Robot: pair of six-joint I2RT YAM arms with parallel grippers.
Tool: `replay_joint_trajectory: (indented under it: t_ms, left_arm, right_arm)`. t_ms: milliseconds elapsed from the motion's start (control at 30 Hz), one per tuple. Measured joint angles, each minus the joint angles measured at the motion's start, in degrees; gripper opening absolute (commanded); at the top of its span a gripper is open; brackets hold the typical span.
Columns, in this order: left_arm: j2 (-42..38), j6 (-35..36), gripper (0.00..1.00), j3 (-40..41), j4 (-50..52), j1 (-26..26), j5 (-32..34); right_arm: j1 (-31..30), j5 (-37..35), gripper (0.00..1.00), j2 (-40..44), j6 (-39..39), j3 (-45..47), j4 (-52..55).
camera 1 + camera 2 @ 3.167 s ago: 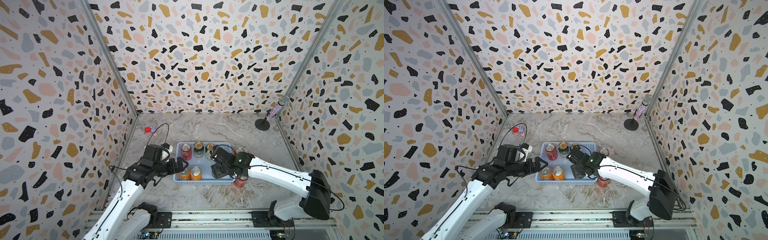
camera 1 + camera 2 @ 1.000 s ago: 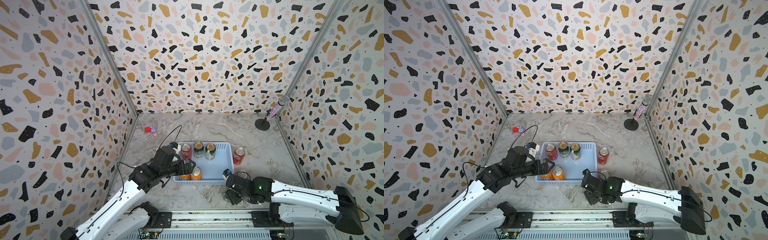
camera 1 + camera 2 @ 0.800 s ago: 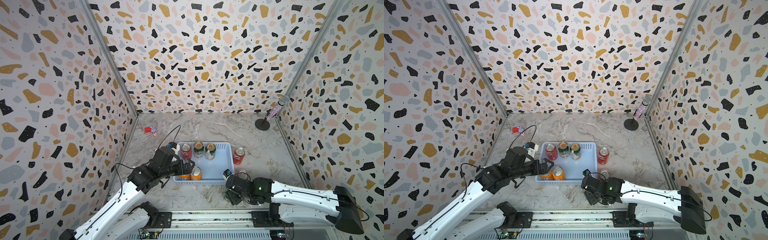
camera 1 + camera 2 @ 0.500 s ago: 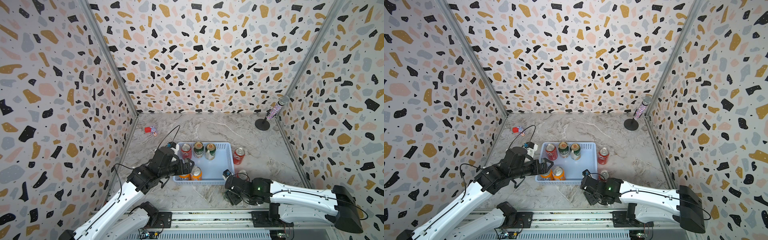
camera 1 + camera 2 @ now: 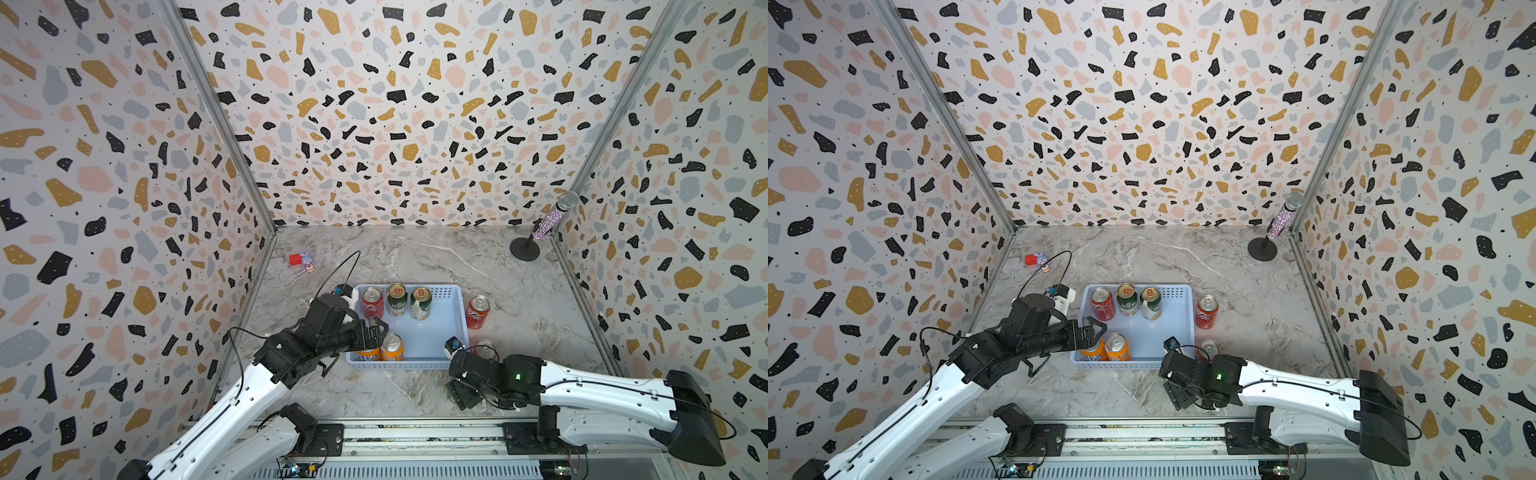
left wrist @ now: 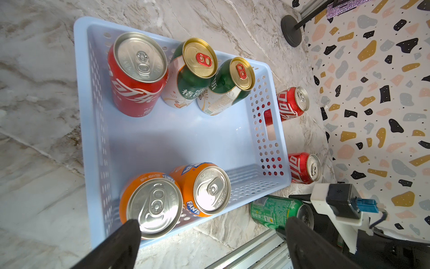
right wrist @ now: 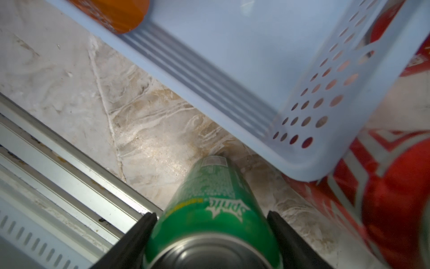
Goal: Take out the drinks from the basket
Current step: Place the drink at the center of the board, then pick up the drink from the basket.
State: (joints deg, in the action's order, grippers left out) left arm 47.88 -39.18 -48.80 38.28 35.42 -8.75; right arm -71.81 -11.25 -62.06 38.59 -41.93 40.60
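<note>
On marble (image 5: 415, 257): carried green can (image 7: 209, 186) from basket (image 5: 455, 291) to its five o'clock, flanking it with right gripper (image 7: 209, 216), grip or release unclear. Holding left gripper (image 6: 213, 223) wide over orange cans (image 6: 153, 205) at seven. Leaves five inside.

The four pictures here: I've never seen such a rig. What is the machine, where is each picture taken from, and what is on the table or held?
Two white robot arms, left and right, are mounted at the near edge of a marble table. The two wide pictures come from one camera head overhead; the close-ups come from wrist cameras. A pale blue perforated plastic basket holds five drink cans: one red, two dark green-and-white, two orange. Two more red cans stand beside it. The left arm's fingers are open above the orange cans, holding nothing. A bright green can is between the right arm's fingers outside the basket; whether they grip it is unclear.
</note>
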Motion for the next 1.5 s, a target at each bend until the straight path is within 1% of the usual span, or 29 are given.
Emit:
replay_joint_trajectory:
  t_ms: [300,400,533,633,733,833,933,1100,1300,1500]
  left_arm:
    - [-1.79,0.87,1.00,0.00,1.51,0.00,0.24]
    - [-3.02,0.96,1.00,-0.09,2.91,0.00,0.61]
    - [-4.68,0.96,1.00,-0.74,5.05,0.00,1.18]
    - [-5.07,0.85,1.00,-1.03,6.97,0.00,1.14]
    - [-5.07,0.39,1.00,-1.14,8.46,0.00,0.15]
    - [-5.90,-1.07,1.00,-1.14,9.53,0.00,-1.27]
    - [-8.50,-3.06,1.00,-0.85,10.03,0.00,-1.29]
    - [-11.56,-5.49,1.00,-0.31,11.47,0.00,0.02]
    - [-9.33,-6.10,1.00,-0.37,13.25,0.00,3.21]
    - [-7.08,-5.29,1.00,-1.25,14.27,0.00,7.02]
  right_arm:
    - [-0.02,-3.23,0.87,3.45,0.22,-4.07,1.75]
    - [-0.09,-4.87,0.88,4.57,0.09,-6.19,2.21]
    - [0.09,-6.23,0.90,3.87,-0.87,-10.19,2.40]
    - [1.68,-6.23,0.90,2.21,-1.79,-13.31,2.36]
    - [5.49,-5.86,0.89,0.37,-2.86,-14.82,1.77]
    - [10.56,-2.99,0.90,-2.21,-4.42,-15.39,1.40]
    - [14.86,0.04,0.90,-5.99,-6.60,-17.11,1.31]
    - [19.37,6.01,0.90,-10.84,-10.84,-21.38,1.25]
    - [25.33,12.79,0.90,-13.05,-15.04,-24.24,0.85]
    - [29.16,16.81,0.90,-15.17,-17.27,-24.70,0.66]
